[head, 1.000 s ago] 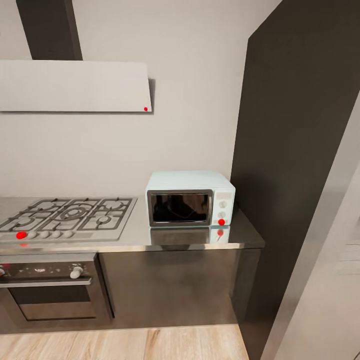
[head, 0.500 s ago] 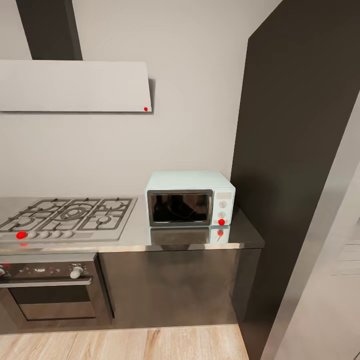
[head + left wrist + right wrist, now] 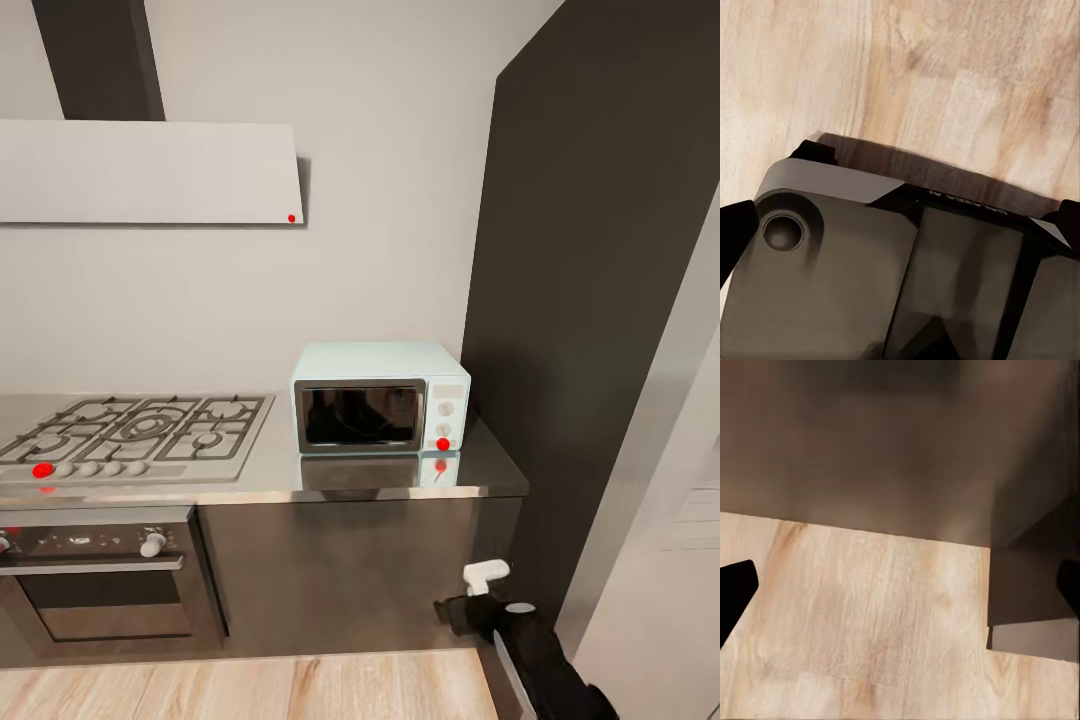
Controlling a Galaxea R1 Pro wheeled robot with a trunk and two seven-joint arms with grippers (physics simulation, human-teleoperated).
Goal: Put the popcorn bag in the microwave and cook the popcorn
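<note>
Right arm [image 3: 535, 645]: dark, enters the head view at the lower right and reaches up and forward.
Right gripper [image 3: 900, 585]: two dark fingertips at opposite edges of its wrist view, spread wide, nothing between.
Left gripper [image 3: 900, 232]: dark fingertips far apart, pointing down over the robot's base [image 3: 862, 270].

The gas hob [image 3: 130, 432] and the oven [image 3: 100, 585] beneath it were cut off by the head view's left edge. The right arm [image 3: 530, 645] ran out of the bottom edge. The microwave [image 3: 380, 398] interior was unreadable behind dark glass.
</note>
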